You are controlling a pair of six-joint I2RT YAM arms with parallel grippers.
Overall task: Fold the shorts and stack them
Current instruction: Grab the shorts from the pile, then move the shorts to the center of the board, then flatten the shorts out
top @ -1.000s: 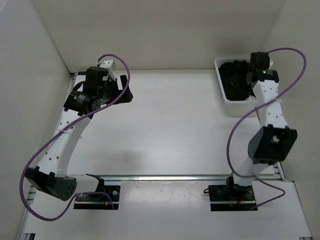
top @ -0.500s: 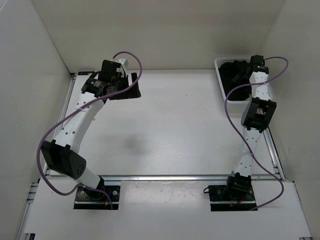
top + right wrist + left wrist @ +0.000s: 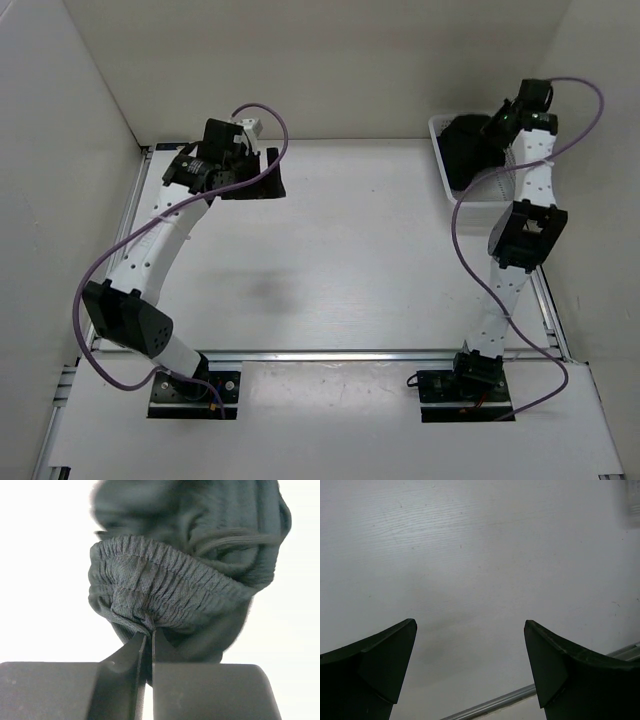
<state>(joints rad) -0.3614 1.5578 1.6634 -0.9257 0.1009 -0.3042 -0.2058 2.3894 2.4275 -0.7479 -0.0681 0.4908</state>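
The black shorts [image 3: 185, 570] are bunched in front of the right wrist camera, their gathered elastic waistband and a thin drawstring showing. My right gripper [image 3: 150, 636] is shut on the waistband's lower edge. From above, the shorts [image 3: 468, 140] form a dark lump in the white basket [image 3: 470, 212] at the back right, with my right gripper [image 3: 498, 127] at their right side. At the back left my left gripper [image 3: 272, 170] stands open over bare table; the left wrist view shows its fingers [image 3: 380, 660] wide apart with nothing between them.
White walls close in the table [image 3: 340, 250] on the left, back and right. A metal rail [image 3: 340, 353] runs along the near edge in front of both arm bases. The basket sits against the right wall.
My right gripper has shut on the shorts in the basket. My left arm swung right early on, then held still, open.
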